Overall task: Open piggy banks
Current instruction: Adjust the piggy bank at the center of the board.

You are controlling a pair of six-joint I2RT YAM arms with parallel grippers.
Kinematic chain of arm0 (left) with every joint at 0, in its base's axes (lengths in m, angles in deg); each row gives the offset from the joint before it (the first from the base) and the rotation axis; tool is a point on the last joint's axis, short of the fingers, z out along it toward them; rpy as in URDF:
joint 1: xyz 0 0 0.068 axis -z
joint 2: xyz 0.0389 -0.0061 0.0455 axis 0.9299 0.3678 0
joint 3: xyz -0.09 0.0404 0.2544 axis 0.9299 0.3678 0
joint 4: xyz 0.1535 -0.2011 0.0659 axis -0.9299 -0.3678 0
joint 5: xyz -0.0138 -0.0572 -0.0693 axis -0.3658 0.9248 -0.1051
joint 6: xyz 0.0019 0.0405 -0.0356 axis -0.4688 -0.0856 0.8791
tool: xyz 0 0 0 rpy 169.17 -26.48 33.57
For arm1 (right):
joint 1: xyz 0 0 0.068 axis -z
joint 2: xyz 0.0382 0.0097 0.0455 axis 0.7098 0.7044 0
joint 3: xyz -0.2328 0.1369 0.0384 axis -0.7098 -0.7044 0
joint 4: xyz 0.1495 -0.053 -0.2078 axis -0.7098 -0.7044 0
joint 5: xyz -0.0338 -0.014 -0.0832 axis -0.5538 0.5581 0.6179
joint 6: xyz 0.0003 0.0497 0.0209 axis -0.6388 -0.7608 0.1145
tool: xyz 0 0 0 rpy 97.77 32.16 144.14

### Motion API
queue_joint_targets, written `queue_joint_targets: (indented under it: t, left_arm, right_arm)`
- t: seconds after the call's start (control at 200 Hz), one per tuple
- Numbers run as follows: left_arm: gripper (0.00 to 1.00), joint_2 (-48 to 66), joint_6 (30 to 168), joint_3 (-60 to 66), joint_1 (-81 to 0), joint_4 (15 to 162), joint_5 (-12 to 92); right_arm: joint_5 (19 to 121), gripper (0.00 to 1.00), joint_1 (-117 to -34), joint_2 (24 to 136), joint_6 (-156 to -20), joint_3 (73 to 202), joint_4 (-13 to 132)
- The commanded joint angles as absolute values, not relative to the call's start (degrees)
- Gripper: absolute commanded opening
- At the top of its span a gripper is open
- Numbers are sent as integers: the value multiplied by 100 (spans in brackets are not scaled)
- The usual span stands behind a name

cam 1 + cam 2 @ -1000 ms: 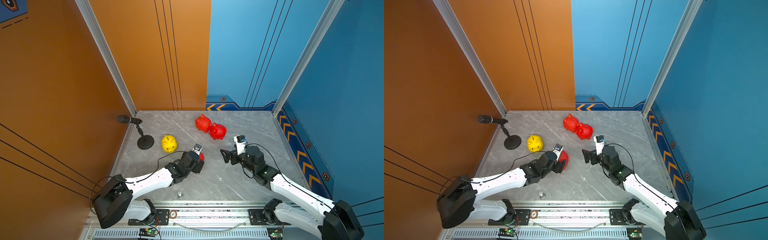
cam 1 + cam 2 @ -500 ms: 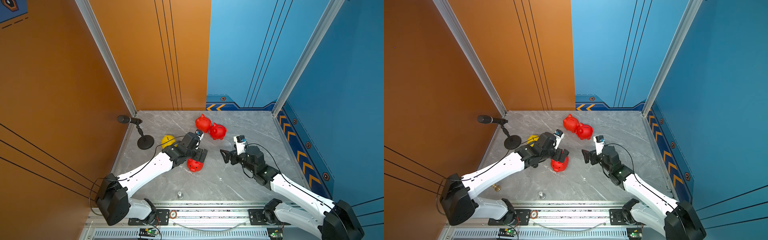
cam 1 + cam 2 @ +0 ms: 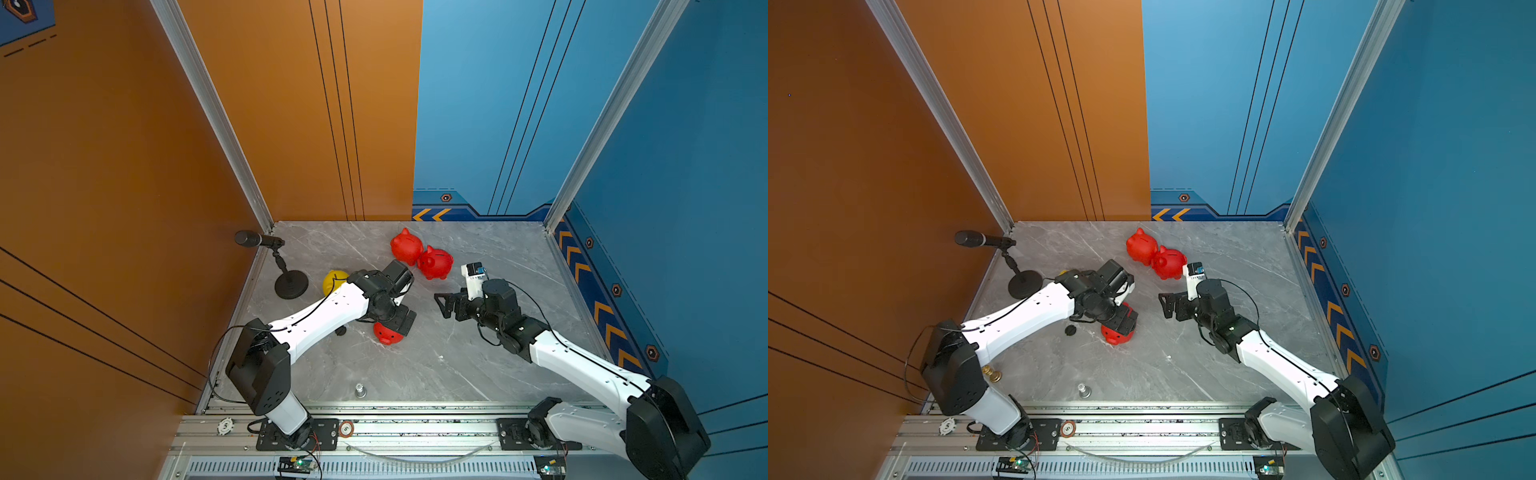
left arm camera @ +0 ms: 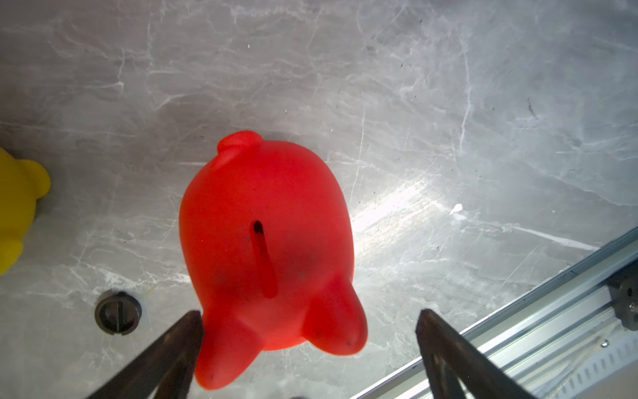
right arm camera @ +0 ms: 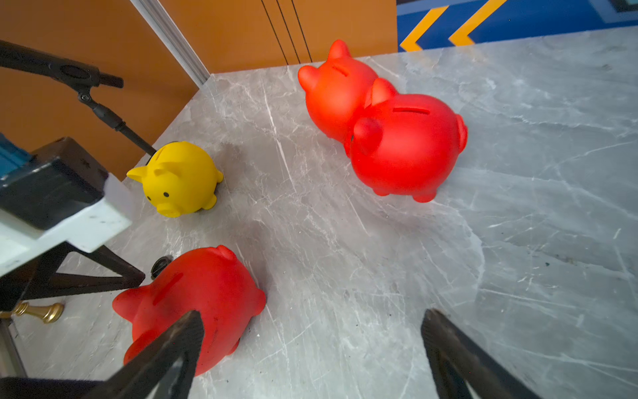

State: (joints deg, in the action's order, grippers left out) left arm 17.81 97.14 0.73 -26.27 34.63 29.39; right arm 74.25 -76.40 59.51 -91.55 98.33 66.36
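A red piggy bank [image 4: 269, 221] sits on the grey marble table with its coin slot facing up, directly below my left gripper [image 4: 310, 331]. That gripper is open, its fingers on either side of the pig's ears without touching. Both top views show this pig [image 3: 386, 332] [image 3: 1117, 334] under the left gripper [image 3: 401, 320]. Two more red piggy banks [image 3: 406, 246] [image 3: 435, 262] touch each other at the back. The yellow piggy bank [image 5: 179, 178] stands left of them. My right gripper [image 3: 442, 305] [image 5: 310, 331] hovers open and empty to the right of the near pig [image 5: 193, 297].
A black plug disc [image 4: 118, 312] [image 3: 340, 331] lies on the table beside the near red pig. A microphone on a round stand [image 3: 291, 284] occupies the back left. A silver pawn [image 3: 359, 390] and a gold pawn [image 3: 992, 374] stand near the front rail.
My left gripper has opened a little wider above the near red pig, and the left wrist has turned. The right arm has moved slightly.
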Motion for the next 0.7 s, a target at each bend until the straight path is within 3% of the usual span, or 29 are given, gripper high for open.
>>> queue_joint_targets:
  t: [0.0, 0.696]
  left_arm:
    - [98, 1910, 9771, -26, -2634, 3076, 2874]
    - [98, 1884, 10535, -24, -2863, 2934, 2144]
  right_arm:
    - [7170, 100, -7633, 5991, -9240, 9973, 6419]
    - [6961, 100, -7622, 5826, -9189, 9783, 6586]
